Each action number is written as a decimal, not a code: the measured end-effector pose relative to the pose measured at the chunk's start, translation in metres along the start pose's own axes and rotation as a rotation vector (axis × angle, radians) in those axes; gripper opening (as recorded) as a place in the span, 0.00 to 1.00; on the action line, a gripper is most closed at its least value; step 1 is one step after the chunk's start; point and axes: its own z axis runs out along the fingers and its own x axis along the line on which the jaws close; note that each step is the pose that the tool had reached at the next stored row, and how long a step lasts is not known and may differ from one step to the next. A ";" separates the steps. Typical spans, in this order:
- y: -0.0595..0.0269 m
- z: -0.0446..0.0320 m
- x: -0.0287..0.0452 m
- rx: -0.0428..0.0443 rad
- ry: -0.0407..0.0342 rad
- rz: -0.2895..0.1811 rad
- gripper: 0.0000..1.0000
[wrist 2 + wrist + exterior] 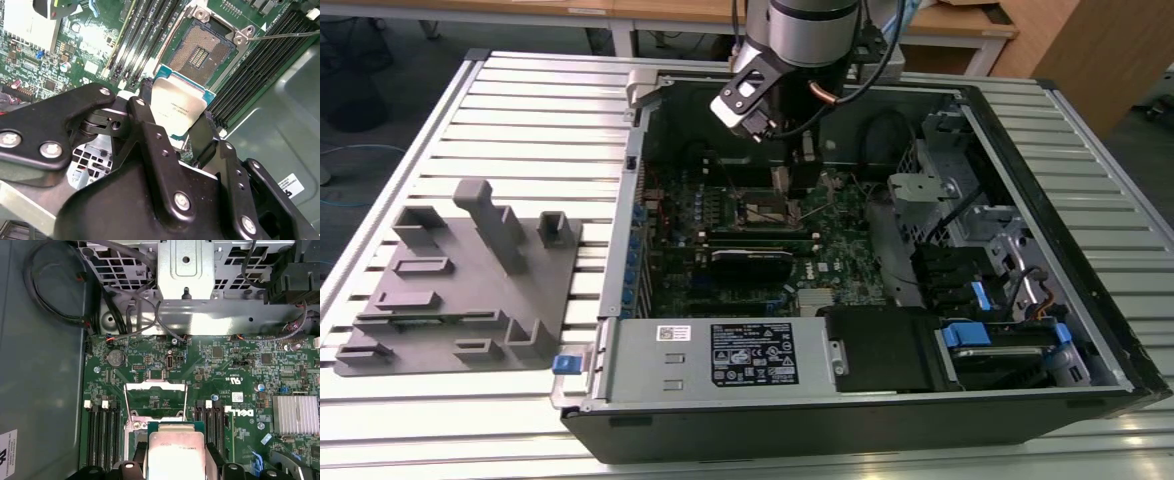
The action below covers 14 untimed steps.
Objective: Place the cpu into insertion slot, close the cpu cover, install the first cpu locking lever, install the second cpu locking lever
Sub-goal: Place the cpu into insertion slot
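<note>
Two fingers (145,117) of your gripper (175,120) clamp the cpu (177,107) by opposite edges, holding it over the green board (65,50) just beside the slot (200,50). Its silver top shows in both wrist views. You can see the slot's pin field bare. In the first wrist view the cover (156,385) stands swung open, clear of the slot.

cpu (176,112) top: dull metal (pcb (235,362): glossy).
</note>
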 end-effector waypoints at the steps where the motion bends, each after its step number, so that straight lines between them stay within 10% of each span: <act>1: 0.0000 0.0000 0.0000 0.0000 0.0000 0.000 0.54; 14: -0.0086 0.0041 0.0021 -0.0019 -0.0002 0.000 0.54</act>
